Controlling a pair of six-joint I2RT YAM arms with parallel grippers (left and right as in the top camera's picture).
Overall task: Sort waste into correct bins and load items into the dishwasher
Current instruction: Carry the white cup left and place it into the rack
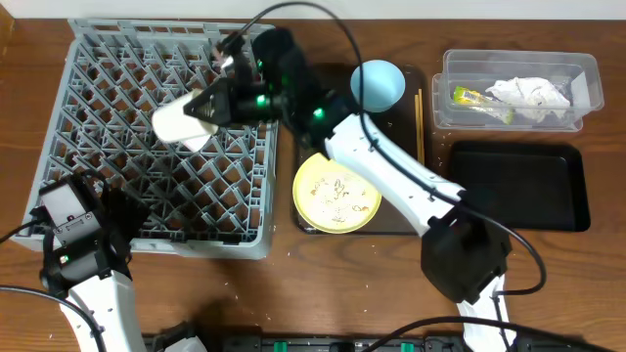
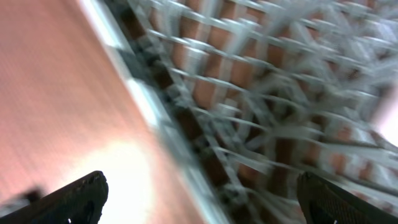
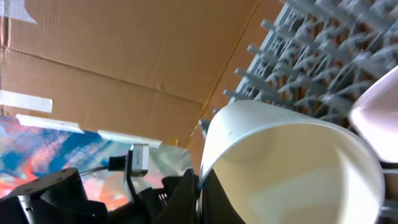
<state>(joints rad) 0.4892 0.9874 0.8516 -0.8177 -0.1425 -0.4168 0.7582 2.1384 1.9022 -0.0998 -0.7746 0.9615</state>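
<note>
My right gripper [image 1: 210, 106] is shut on the rim of the cream cup [image 1: 179, 123] and holds it tilted over the middle of the grey dish rack [image 1: 117, 68]. In the right wrist view the jaws [image 3: 200, 190] pinch the cup wall [image 3: 292, 168], and a pinkish-white bowl edge [image 3: 380, 102] shows beside it. My left gripper [image 2: 205, 202] is open and empty over the rack's front left edge [image 2: 149, 106]. The light blue bowl [image 1: 378, 83] and the pale yellow plate [image 1: 336, 192] with pale crumbs sit on the brown tray. Chopsticks [image 1: 419, 122] lie along its right side.
The clear tub [image 1: 577, 68] at the back right holds the white napkin [image 1: 531, 92] and the yellow-green wrapper [image 1: 479, 100]. The black tray [image 1: 518, 186] lies in front of it. The brown serving tray [image 1: 416, 220] sits right of the rack. The left arm [image 1: 73, 240] is at the front left.
</note>
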